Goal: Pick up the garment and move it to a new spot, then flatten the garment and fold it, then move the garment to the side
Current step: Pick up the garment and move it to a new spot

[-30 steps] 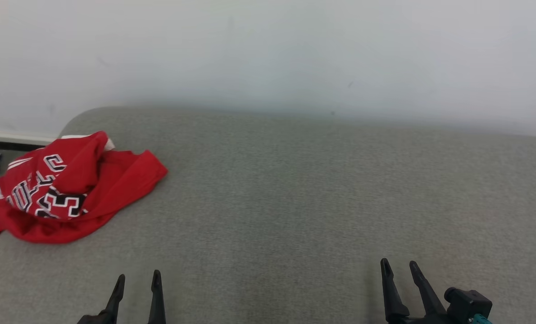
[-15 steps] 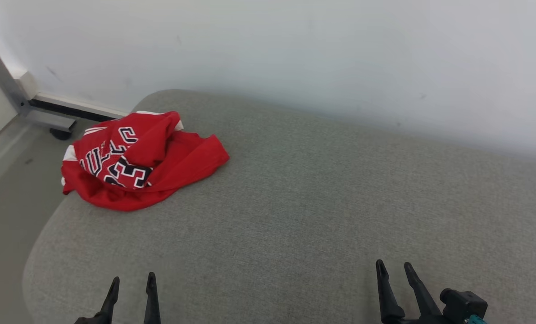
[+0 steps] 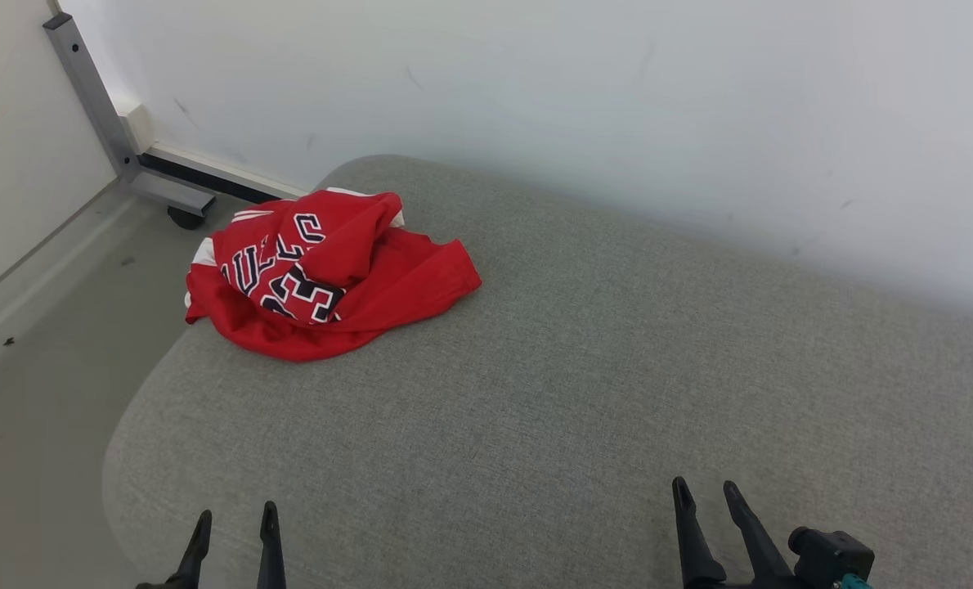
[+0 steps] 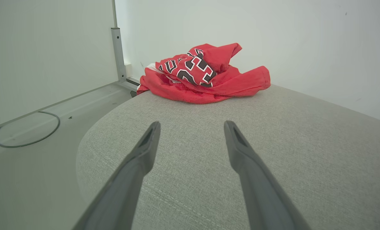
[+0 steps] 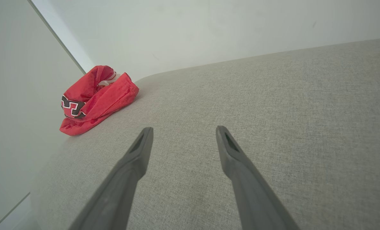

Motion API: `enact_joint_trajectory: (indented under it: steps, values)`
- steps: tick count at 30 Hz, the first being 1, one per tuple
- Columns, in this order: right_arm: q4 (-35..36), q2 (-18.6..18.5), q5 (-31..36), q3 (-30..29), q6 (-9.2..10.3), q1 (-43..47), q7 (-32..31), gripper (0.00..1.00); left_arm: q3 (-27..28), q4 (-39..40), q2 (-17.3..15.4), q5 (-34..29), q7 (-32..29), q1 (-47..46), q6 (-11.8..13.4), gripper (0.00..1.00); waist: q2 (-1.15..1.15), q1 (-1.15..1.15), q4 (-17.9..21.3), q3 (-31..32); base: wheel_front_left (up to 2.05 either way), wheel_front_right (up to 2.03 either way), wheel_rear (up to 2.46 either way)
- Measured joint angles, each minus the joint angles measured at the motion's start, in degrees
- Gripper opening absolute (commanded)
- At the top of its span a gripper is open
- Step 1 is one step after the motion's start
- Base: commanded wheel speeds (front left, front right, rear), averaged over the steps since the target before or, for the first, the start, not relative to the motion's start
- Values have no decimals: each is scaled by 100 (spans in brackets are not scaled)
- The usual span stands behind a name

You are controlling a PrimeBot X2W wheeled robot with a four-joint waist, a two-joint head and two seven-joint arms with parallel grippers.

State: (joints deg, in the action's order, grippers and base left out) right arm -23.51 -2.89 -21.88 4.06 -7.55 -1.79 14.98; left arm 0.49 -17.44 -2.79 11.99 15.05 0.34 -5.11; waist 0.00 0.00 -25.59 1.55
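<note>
The head view is panning left; the crumpled red lettered jersey (image 3: 323, 274) is staying put at the far-left corner of the grey fabric cushion (image 3: 576, 368). The left gripper (image 3: 236, 512) and right gripper (image 3: 706, 485) are hovering spread wide, empty.

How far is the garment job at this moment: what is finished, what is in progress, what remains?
Done: nothing yet; the crumpled red jersey with black-and-white lettering lies bunched near the far left corner of the grey fabric cushion. In hand: nothing; the left gripper and right gripper are open, empty, well short of it. Left: picking it up, moving, flattening, folding, setting aside.
</note>
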Motion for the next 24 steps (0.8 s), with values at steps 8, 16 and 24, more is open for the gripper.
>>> enact_joint_trajectory:
  steps: [8, 16, 24]
  values:
    - [-3, 0, 0, 11, 0, 8, 2, 100, 78, 9, 0, -7, 0, 57, -14, 100, 0, 0, -113, 11, 0, 0, 0]
    - [75, 0, 53, 25, 0, 25, 14, 100, 100, -211, -29, -7, 0, -327, -93, 100, 0, 0, -189, -66, 0, 0, 0]
    - [349, 1, 347, 22, 0, -124, -198, 100, 293, -1173, -187, 520, -147, -1825, -153, 100, 0, 0, -104, -405, 0, 0, 0]
